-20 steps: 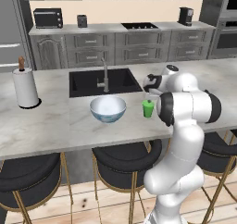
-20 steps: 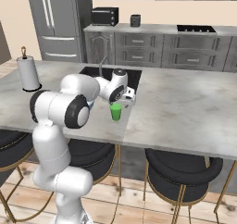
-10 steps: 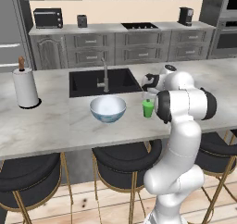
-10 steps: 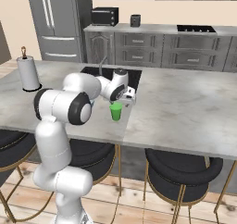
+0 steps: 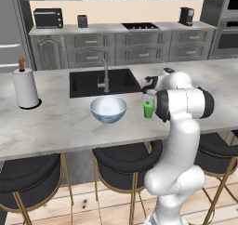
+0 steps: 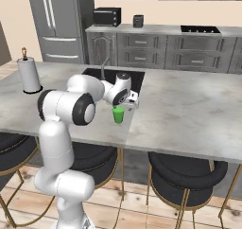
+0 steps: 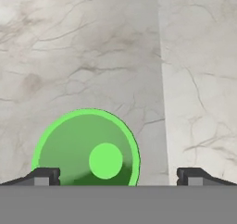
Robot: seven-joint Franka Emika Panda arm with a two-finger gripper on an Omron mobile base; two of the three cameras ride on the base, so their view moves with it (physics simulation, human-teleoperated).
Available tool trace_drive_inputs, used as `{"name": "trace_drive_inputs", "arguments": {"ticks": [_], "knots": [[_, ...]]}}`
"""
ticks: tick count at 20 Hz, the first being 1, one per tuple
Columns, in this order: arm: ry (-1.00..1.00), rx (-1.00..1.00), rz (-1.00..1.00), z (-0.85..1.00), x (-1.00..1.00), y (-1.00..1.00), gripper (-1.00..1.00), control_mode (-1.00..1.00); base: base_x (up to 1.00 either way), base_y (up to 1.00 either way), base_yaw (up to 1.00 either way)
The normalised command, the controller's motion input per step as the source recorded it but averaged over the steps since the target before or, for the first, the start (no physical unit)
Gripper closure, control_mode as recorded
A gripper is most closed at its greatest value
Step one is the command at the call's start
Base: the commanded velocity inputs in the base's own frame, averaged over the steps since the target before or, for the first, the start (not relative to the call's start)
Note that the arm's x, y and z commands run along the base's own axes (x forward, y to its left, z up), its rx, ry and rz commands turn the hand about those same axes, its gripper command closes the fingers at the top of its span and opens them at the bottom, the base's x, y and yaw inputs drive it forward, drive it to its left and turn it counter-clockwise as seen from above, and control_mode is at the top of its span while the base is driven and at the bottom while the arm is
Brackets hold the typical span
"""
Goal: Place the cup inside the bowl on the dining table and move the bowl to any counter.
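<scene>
The small green cup [image 5: 148,109] stands upright on the marble dining table [image 5: 56,126], to the right of the wide bowl [image 5: 108,109], which is white inside and pale blue outside. My gripper [image 5: 148,95] hangs open just above the cup, pointing down at it. The right base view has the cup [image 6: 118,115] right under the gripper [image 6: 125,106]. Seen from above in the hand view, the cup [image 7: 85,146] lies between the fingertips [image 7: 44,176], closer to the left one, and nothing is held.
A black sink [image 5: 102,82] with a faucet [image 5: 106,76] lies just behind the bowl. A paper towel roll [image 5: 25,87] stands at the table's left. Black stools [image 5: 125,161] line the near edge. The grey-cabinet counter [image 5: 116,29] runs along the back wall.
The hand has come down and slightly left toward the cup, jaws staying open. Cup and bowl have not moved.
</scene>
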Motion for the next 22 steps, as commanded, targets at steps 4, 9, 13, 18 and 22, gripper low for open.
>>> {"name": "trace_drive_inputs", "arguments": {"ticks": [4,9,13,18,22], "knots": [[0.0,0.0,0.0,-0.09,0.24,0.0,-1.0,-1.0,0.0,0.0,0.0],[0.0,0.0,0.0,-0.08,0.21,0.0,-1.0,-1.0,0.0,0.0,0.0],[0.0,0.0,0.0,-0.12,0.05,0.0,-1.0,-1.0,0.0,0.0,0.0],[0.0,0.0,0.0,-0.15,0.0,0.0,-1.0,-1.0,0.0,0.0,0.0],[0.0,0.0,0.0,-0.16,0.0,0.0,-1.0,-1.0,0.0,0.0,0.0]]}}
